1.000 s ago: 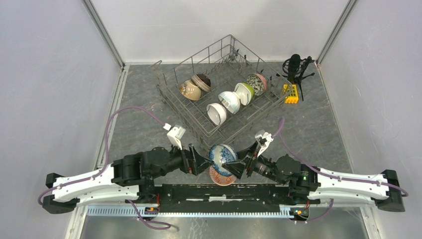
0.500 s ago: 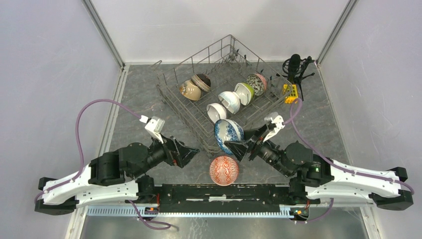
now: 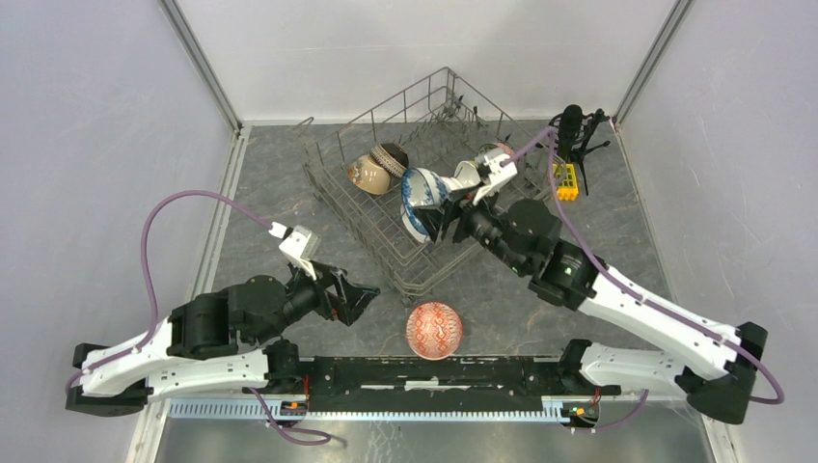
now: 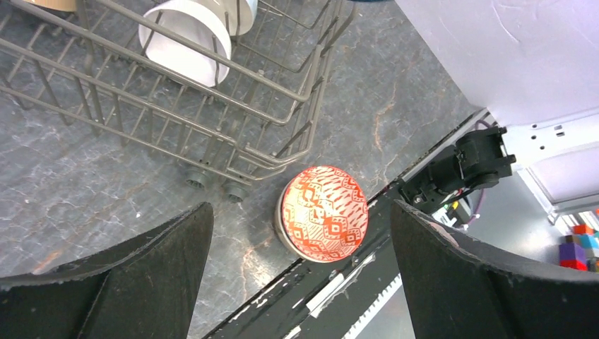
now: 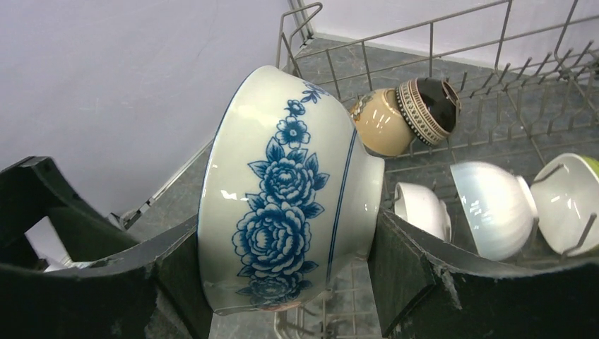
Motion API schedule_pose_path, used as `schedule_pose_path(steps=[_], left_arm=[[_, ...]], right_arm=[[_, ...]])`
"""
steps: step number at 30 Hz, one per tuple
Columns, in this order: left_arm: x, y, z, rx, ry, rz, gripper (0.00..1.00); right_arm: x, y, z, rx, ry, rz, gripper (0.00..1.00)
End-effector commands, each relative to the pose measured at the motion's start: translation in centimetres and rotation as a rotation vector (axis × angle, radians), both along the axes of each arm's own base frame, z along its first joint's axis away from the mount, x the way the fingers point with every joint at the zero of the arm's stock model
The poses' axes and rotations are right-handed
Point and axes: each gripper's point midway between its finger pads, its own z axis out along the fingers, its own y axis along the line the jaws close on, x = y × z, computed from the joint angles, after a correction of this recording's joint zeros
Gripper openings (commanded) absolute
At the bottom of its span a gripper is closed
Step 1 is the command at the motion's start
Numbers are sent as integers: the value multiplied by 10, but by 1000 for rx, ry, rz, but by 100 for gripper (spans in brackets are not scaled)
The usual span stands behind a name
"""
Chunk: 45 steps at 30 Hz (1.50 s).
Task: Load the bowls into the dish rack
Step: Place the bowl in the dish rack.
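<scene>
My right gripper [image 3: 431, 205] [image 5: 286, 272] is shut on a blue-and-white flowered bowl [image 3: 422, 186] [image 5: 289, 191], held on its side above the middle of the dish rack [image 3: 333, 183] [image 5: 438, 42]. In the rack lie a tan bowl [image 3: 368, 175] [image 5: 381, 121], a dark brown bowl [image 3: 391, 158] [image 5: 427, 102], two white bowls [image 5: 422, 208] [image 5: 494, 205] and a green-rimmed one [image 3: 473, 178] [image 5: 568, 205]. A red-and-white patterned bowl [image 3: 434, 330] [image 4: 325, 212] sits upright on the table in front of the rack. My left gripper [image 3: 362, 299] [image 4: 300, 210] hangs open to its left, holding nothing.
A black microphone on a tripod [image 3: 571, 130] and a yellow block [image 3: 564, 180] stand right of the rack. The black base rail [image 3: 434, 371] runs just in front of the red bowl. The rack's near corner [image 4: 233, 169] is close to that bowl. Walls close in left and right.
My right arm has lifted the blue-and-white bowl from beside the red bowl and carried it over the rack. The left gripper drew back to the left, then stayed still.
</scene>
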Motion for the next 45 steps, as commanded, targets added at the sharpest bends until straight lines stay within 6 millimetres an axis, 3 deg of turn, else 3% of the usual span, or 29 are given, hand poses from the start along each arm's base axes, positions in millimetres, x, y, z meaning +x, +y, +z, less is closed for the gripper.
schedule_pose_path(steps=[1, 15, 24, 28, 33, 37, 45], left_arm=[[4, 12, 16, 54, -88, -10, 100], [19, 24, 9, 211, -189, 28, 100], [28, 20, -10, 314, -199, 55, 100], [32, 28, -16, 344, -198, 95, 100], [37, 41, -16, 349, -211, 153, 100], [41, 51, -14, 347, -223, 201, 100], [47, 68, -8, 345, -250, 277, 100]], right_arm=[[28, 4, 53, 69, -123, 9, 0], [165, 1, 23, -79, -124, -49, 0], [232, 1, 11, -146, -170, -65, 0], [264, 0, 3, -185, -185, -71, 0], [294, 4, -4, -248, -236, -78, 0], [316, 6, -21, -321, -263, -81, 0], [340, 16, -48, -396, -315, -60, 0]])
